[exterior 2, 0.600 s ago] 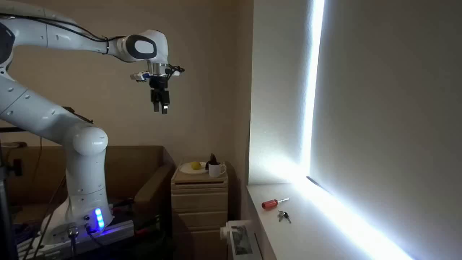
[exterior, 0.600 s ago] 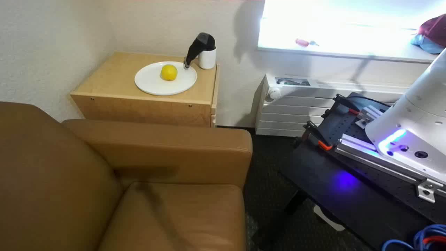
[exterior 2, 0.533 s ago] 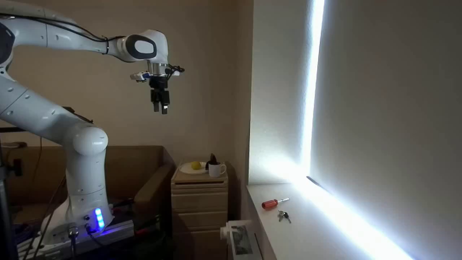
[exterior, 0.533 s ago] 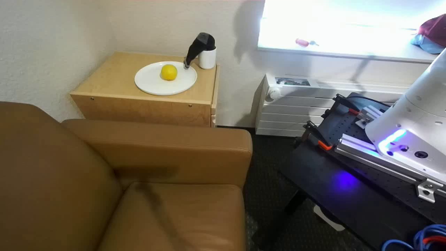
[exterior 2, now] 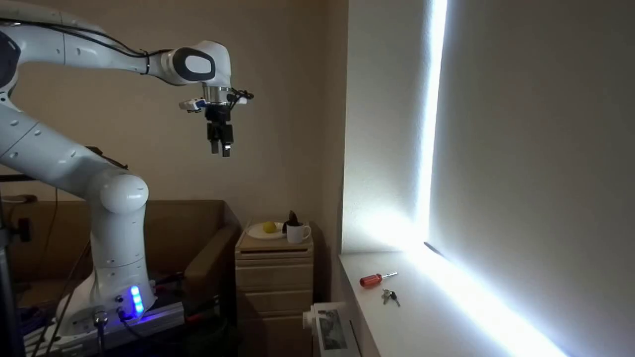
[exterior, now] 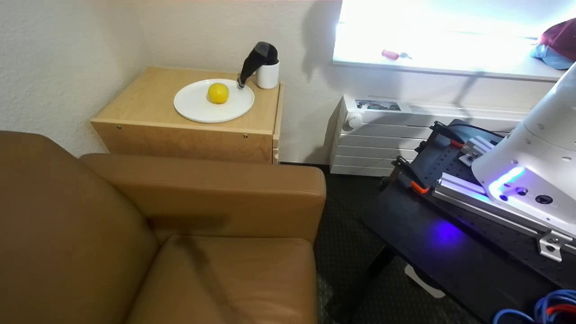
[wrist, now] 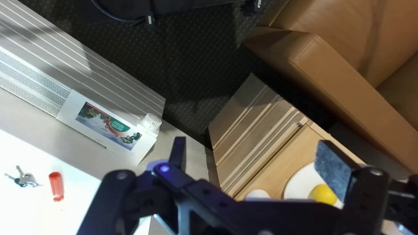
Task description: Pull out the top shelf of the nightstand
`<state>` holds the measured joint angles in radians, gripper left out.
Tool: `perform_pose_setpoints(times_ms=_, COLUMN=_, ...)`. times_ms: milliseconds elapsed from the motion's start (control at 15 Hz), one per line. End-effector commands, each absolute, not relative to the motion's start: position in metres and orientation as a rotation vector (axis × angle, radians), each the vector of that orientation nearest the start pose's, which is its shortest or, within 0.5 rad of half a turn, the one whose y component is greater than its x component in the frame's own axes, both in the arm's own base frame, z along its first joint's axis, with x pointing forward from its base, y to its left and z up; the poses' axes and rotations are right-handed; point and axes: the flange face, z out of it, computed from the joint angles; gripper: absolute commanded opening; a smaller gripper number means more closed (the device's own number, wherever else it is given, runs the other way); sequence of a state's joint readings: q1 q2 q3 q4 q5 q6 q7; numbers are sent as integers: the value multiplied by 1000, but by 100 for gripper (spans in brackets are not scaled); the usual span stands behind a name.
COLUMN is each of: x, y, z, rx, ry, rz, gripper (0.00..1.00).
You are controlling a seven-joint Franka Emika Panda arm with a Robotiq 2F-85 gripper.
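Observation:
The nightstand [exterior: 135, 101] is a light-tan wooden cabinet in the corner; it also shows from the front in an exterior view [exterior 2: 274, 280] and from above in the wrist view [wrist: 313, 140]. The top shelf sits pushed in under the top; only its thin front edge [exterior 2: 273, 256] shows, also in the wrist view [wrist: 263, 160]. My gripper [exterior 2: 221, 149] points down, high above the nightstand's height and apart from it. In the wrist view the gripper [wrist: 254, 156] is open, with its fingers wide apart and nothing between them.
On the nightstand stand a white plate [exterior: 193, 105] with a yellow ball-shaped fruit [exterior: 218, 93] and a white mug [exterior: 268, 75] holding a black object. A brown armchair [exterior: 216, 193] stands beside it. A radiator [exterior: 382, 153] and a windowsill [exterior 2: 357, 307] with a red screwdriver [exterior 2: 370, 281] and keys are nearby.

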<state>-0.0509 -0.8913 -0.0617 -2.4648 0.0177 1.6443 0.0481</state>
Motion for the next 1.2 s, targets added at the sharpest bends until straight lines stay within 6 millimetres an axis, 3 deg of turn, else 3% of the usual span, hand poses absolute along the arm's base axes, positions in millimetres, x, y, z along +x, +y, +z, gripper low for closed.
perform_pose_setpoints(times_ms=0, x=299, y=-26, z=561, rx=-3107, ry=200, rz=-18, gripper=100)
perform_pose_setpoints(times_ms=67, x=321, y=-8, z=533, rx=-3172, ry=201, rz=68, gripper=100)
perform_pose_setpoints(times_ms=133, x=330, y=7, z=520, rx=-3120, ry=144, rz=118, gripper=100)
perform_pose_setpoints(times_ms=267, x=355, y=37, z=501, rx=-3057, ry=191, rz=174, gripper=100)
perform_pose_setpoints(times_ms=467, x=407, y=78, z=464, rx=-3088, ry=316, rz=167, gripper=100)
perform_pose_setpoints(times_ms=600, x=440, y=89, z=438, rx=-3102, ry=454, rz=81, gripper=100)
perform_pose_setpoints(times_ms=800, x=471, y=101, z=411, rx=-3167, ry=643, rz=-108, gripper=100)
perform_pose_setpoints(times_ms=933, x=479, y=97, z=395, rx=-3164, ry=796, rz=-102, gripper=100)
perform_pose_setpoints(times_ms=1000, x=479, y=98, z=398, rx=-3128, ry=841, rz=-58, gripper=100)
perform_pose_setpoints(times_ms=1133, x=472, y=100, z=393, rx=-3159, ry=778, rz=-67, gripper=100)
